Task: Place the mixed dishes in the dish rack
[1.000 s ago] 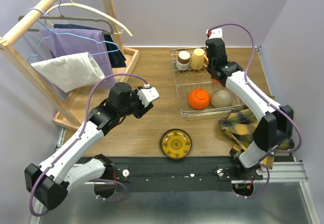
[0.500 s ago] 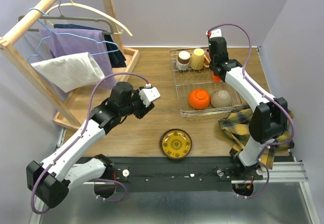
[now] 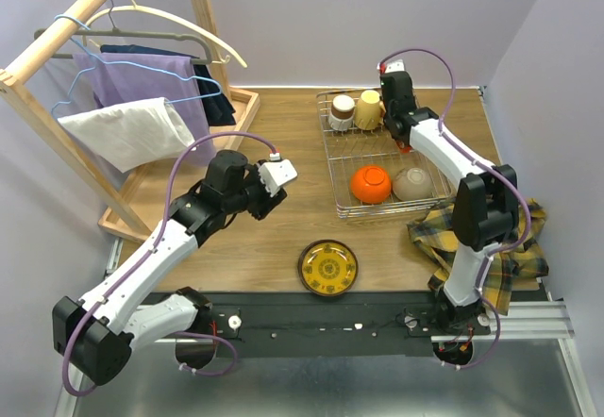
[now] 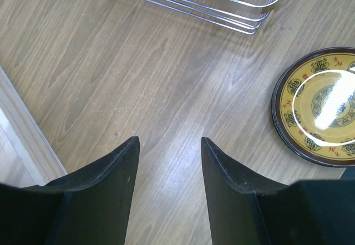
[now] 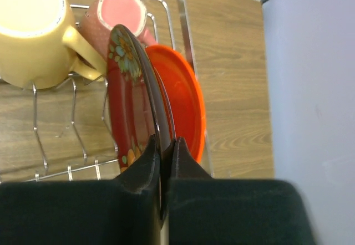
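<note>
The table (image 3: 283, 238) is wood, set against lilac walls, with a clothes rack (image 3: 142, 106) at its far left. The dish rack (image 3: 329, 158) stands on the right half of the table. It holds 2 bowls at its near end, an orange bowl (image 3: 370, 183) and a beige bowl (image 3: 412, 183), and mugs at its far end.

The right pincer (image 5: 165, 142) is pressed together on the rim of the red flowered plate (image 5: 125, 95), 1 finger on each face. The plate stands on edge at the rack's far right corner. Its patterned face is toward the yellow mug (image 5: 33, 29) and pink mug (image 5: 119, 12), and its back is just beside an orange-red dish (image 5: 186, 101). Whether those 2 touch cannot be told. The fingers hide its lower edge.

Assessment: the plate appears glazed, stiff, slippery and brittle. It is probably light enough for a rim pinch, yet liable to pivot in the grip or chip against the wire or its neighbour. The rim is the sensible hold.

The left pincer (image 4: 169, 141) is spread and empty above the bare table, well left of the rack. A yellow patterned plate (image 4: 321, 106) lies flat on the table near it, not loaded.
</note>
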Controlling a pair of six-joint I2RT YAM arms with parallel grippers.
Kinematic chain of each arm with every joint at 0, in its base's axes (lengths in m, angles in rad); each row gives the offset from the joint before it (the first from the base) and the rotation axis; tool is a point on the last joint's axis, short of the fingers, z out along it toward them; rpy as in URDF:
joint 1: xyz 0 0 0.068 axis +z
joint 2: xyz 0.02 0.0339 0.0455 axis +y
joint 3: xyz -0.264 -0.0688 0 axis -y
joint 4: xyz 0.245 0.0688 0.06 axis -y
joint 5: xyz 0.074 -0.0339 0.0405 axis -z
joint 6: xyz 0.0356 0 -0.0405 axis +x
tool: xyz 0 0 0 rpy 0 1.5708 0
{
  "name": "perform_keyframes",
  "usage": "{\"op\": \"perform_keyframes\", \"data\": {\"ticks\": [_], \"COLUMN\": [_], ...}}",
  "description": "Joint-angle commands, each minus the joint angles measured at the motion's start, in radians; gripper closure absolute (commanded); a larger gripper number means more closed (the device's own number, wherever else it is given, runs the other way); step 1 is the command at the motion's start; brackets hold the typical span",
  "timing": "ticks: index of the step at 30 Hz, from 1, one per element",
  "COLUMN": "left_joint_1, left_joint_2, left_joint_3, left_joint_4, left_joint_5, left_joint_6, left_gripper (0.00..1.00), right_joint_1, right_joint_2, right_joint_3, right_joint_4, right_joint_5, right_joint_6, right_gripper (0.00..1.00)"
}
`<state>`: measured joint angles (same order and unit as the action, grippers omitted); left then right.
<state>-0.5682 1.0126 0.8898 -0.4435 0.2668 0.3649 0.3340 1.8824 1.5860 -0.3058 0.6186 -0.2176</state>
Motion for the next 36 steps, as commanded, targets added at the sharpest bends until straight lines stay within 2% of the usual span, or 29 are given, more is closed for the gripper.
{"op": "perform_keyframes", "data": {"ticks": [1, 2, 5, 8, 12, 14, 15, 16, 18, 19, 21, 22, 25, 28, 32, 36], "left_joint_1": [0.013, 0.011, 0.011, 0.010, -0.019, -0.050, -0.059, -0.067, -0.081, -0.084, -0.094, -0.101, -0.131, -0.180, -0.236, -0.239], "left_joint_2": [0.003, 0.001, 0.000, 0.001, 0.006, 0.003, 0.003, 0.006, 0.018, 0.024, 0.044, 0.050, 0.090, 0.136, 0.213, 0.285], "left_joint_3": [0.006, 0.005, -0.011, -0.028, -0.066, -0.087, -0.115, -0.129, -0.170, -0.181, -0.207, -0.212, -0.227, -0.227, -0.216, -0.181], "left_joint_4": [0.011, 0.011, 0.014, 0.015, 0.009, 0.009, 0.012, 0.029, 0.057, 0.081, 0.104, 0.127, 0.158, 0.183, 0.193, 0.195], "left_joint_5": [0.029, 0.032, 0.049, 0.081, 0.101, 0.114, 0.120, 0.127, 0.149, 0.158, 0.172, 0.170, 0.169, 0.158, 0.095, 0.049], "left_joint_6": [-0.017, -0.017, -0.026, -0.043, -0.079, -0.113, -0.128, -0.148, -0.220, -0.245, -0.283, -0.293, -0.314, -0.325, -0.354, -0.423], "left_gripper": [0.43, 0.42, 0.40, 0.39, 0.37, 0.36, 0.36, 0.36, 0.35, 0.35, 0.34, 0.34, 0.34, 0.33, 0.33, 0.33], "right_joint_1": [-0.013, -0.013, -0.015, -0.013, -0.013, -0.013, -0.013, -0.013, -0.007, -0.003, 0.011, 0.017, 0.089, 0.178, 0.192, 0.195], "right_joint_2": [-0.012, -0.025, -0.066, -0.132, -0.239, -0.307, -0.383, -0.423, -0.532, -0.560, -0.614, -0.662, -0.745, -0.775, -0.740, -0.735], "right_joint_3": [0.031, 0.025, 0.017, 0.029, 0.043, 0.008, -0.024, -0.097, -0.193, -0.286, -0.366, -0.414, -0.569, -0.652, -0.710, -0.802], "right_joint_4": [-0.022, -0.026, -0.052, -0.096, -0.200, -0.256, -0.268, -0.282, -0.285, -0.292, -0.308, -0.314, -0.297, -0.264, -0.191, -0.147], "right_joint_5": [-0.003, -0.006, -0.017, -0.045, -0.204, -0.392, -0.463, -0.608, -0.742, -0.852, -0.971, -1.091, -1.175, -1.140, -1.120, -1.120], "right_joint_6": [0.043, 0.043, 0.044, 0.055, 0.093, 0.110, 0.124, 0.132, 0.171, 0.184, 0.205, 0.208, 0.259, 0.293, 0.378, 0.564], "right_gripper": [0.74, 0.57, 0.34, 0.24, 0.20, 0.19, 0.19, 0.19, 0.19, 0.19, 0.19, 0.19, 0.19, 0.17, 0.17, 0.17]}}
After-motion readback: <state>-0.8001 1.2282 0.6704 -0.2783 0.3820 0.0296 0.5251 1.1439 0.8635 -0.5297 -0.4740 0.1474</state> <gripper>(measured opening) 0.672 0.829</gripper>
